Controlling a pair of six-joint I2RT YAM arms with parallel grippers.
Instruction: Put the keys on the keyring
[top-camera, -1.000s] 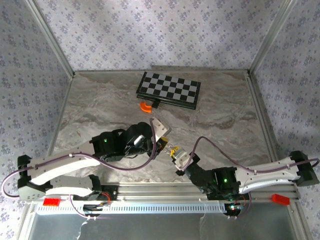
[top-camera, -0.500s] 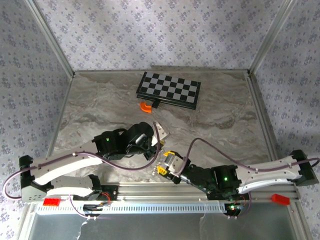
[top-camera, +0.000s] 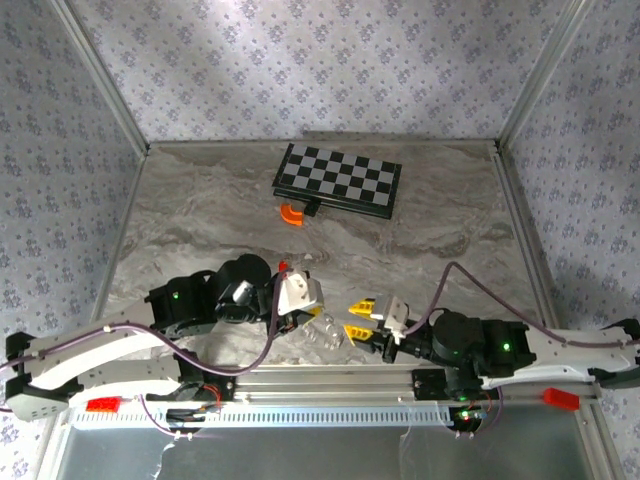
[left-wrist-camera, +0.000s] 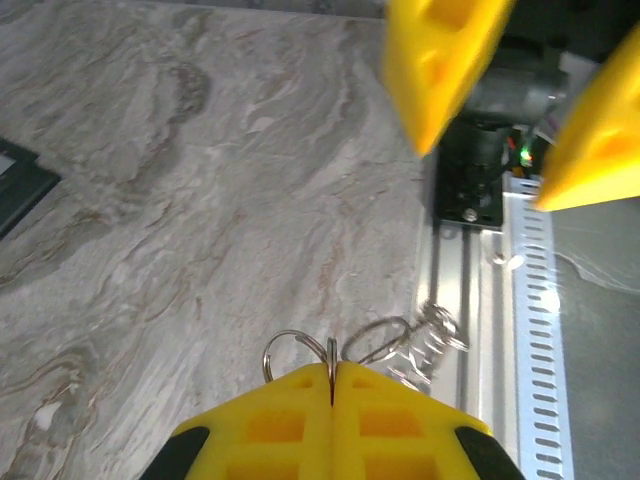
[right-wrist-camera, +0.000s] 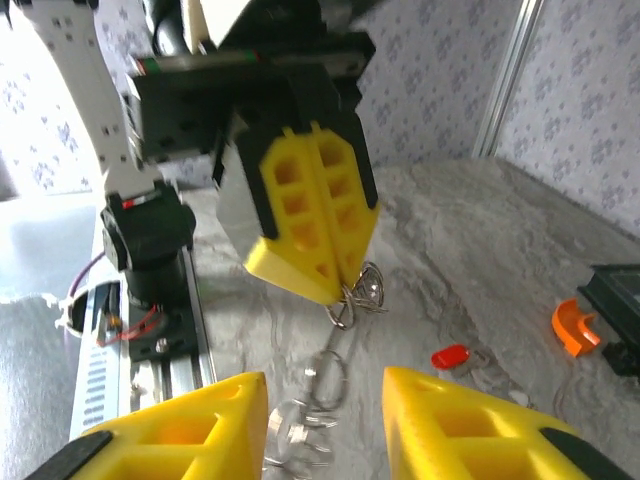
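Your left claw (right-wrist-camera: 342, 284) was found fully closed, its two yellow fingers pressed flat together and pinching a thin silver loop of the keyring (left-wrist-camera: 331, 352) edge-on between the tips. Further linked loops ran from that pinch down to the bunch of silver keys (left-wrist-camera: 436, 327), which hung in the air over the near edge of the surface (top-camera: 200, 220), just beside the aluminium rail (left-wrist-camera: 520, 330). Your right claw (top-camera: 358, 317) stood open, its fingers clearly apart with nothing held between them. It faced the left claw from close by, and the linked loops and keys lay in line with its gap in the right wrist view. The red-headed key (right-wrist-camera: 452, 356) lay flat on the surface by itself, apart from the silver bunch and touched by neither claw. The orange curved piece (top-camera: 291, 213) sat farther back, just beside the near-left corner of the chessboard (top-camera: 340, 180), well apart from both claws.
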